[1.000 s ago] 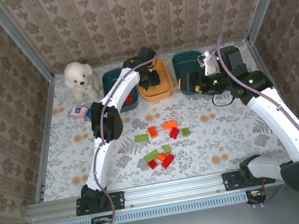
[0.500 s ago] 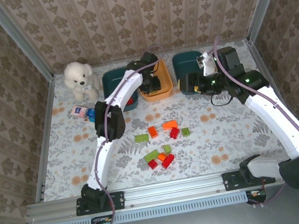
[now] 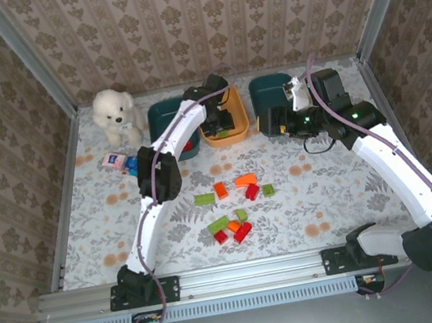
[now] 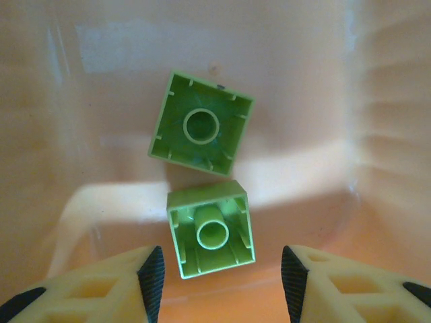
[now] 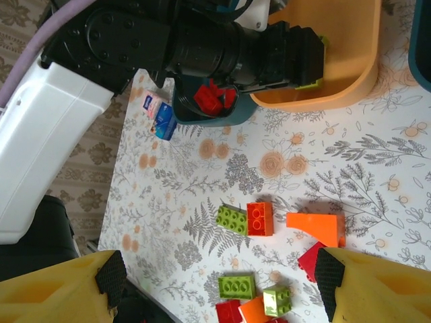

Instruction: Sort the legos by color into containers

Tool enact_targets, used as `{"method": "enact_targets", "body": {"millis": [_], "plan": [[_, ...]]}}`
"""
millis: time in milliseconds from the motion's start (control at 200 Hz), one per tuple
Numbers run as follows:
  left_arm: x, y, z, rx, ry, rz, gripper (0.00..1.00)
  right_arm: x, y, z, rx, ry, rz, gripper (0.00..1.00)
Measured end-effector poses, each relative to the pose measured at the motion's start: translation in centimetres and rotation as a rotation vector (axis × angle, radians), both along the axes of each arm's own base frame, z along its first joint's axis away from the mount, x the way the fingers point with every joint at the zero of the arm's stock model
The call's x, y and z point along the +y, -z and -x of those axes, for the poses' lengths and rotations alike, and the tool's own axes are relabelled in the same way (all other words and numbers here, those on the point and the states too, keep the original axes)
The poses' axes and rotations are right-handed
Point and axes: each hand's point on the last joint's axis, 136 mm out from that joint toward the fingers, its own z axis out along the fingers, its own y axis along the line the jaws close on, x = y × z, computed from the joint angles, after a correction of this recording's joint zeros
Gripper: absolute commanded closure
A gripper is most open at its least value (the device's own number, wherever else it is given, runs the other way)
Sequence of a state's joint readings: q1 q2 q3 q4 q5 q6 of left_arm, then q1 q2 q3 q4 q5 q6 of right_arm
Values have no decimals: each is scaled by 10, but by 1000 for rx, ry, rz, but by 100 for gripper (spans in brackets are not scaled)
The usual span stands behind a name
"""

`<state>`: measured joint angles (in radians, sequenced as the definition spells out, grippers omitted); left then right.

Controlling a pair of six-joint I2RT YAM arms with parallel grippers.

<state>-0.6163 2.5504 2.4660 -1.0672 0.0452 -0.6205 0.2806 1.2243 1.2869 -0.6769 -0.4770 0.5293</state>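
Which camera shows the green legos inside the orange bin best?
The left wrist view: both green legos lie close and unobstructed on the orange bin floor. In the top and right wrist views, the left arm covers part of the bin's inside, partly hiding them.

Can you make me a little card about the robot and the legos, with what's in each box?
Left gripper: open, above two green legos lying in the orange bin
Right gripper: open, holding nothing
Left teal bin: red legos
Right teal bin: partly hidden, contents unclear
Loose legos: red, orange and green, on the table
Bystander: white bear
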Motion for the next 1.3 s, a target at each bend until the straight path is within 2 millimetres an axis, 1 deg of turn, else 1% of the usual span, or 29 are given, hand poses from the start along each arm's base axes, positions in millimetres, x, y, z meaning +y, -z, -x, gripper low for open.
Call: {"method": "enact_targets", "body": {"millis": [120, 285, 355, 420, 510, 575, 585, 600, 650, 700, 740, 775, 840, 860, 910, 975, 1055, 1135, 1220, 1300], "plan": [[-3, -10, -3, -19, 1, 19, 46, -1, 1, 0, -8, -4, 12, 23], [-5, -16, -4, -23, -10, 36, 42, -4, 3, -1, -29, -11, 48, 24], [-5, -26, -4, -33, -19, 52, 41, -3, 5, 0, -41, -21, 76, 25], [-4, -45, -5, -54, -37, 80, 40, -1, 8, 2, -49, -42, 121, 25], [7, -85, -1, -97, -80, 139, 40, 16, 12, 8, -70, -113, 195, 26], [25, -118, 6, -138, -127, 191, 39, 33, 17, 13, -83, -176, 237, 27], [29, -122, 7, -144, -135, 198, 39, 36, 18, 15, -85, -186, 244, 27], [37, -133, 11, -156, -153, 213, 39, 39, 20, 16, -88, -198, 255, 27], [58, -154, 19, -192, -200, 249, 39, 52, 29, 22, -87, -242, 288, 27], [84, -176, 31, -234, -253, 289, 38, 64, 38, 27, -86, -286, 321, 27], [104, -188, 41, -267, -291, 315, 38, 75, 47, 31, -77, -319, 346, 28], [123, -195, 53, -291, -326, 330, 37, 84, 57, 35, -64, -345, 367, 28], [146, -199, 77, -320, -360, 354, 38, 100, 77, 41, -34, -390, 407, 29], [151, -197, 83, -323, -364, 354, 37, 105, 84, 43, -22, -403, 417, 30], [162, -192, 106, -324, -371, 362, 36, 116, 100, 47, 0, -432, 440, 30], [174, -182, 134, -313, -373, 357, 35, 124, 119, 54, 28, -462, 467, 30], [188, -170, 165, -299, -381, 352, 35, 131, 136, 60, 62, -482, 488, 32], [202, -163, 196, -296, -393, 358, 34, 135, 150, 61, 89, -484, 502, 33], [212, -161, 221, -312, -399, 389, 34, 139, 167, 57, 124, -470, 516, 34], [216, -160, 237, -320, -394, 419, 34, 143, 189, 52, 175, -459, 536, 35]]}}
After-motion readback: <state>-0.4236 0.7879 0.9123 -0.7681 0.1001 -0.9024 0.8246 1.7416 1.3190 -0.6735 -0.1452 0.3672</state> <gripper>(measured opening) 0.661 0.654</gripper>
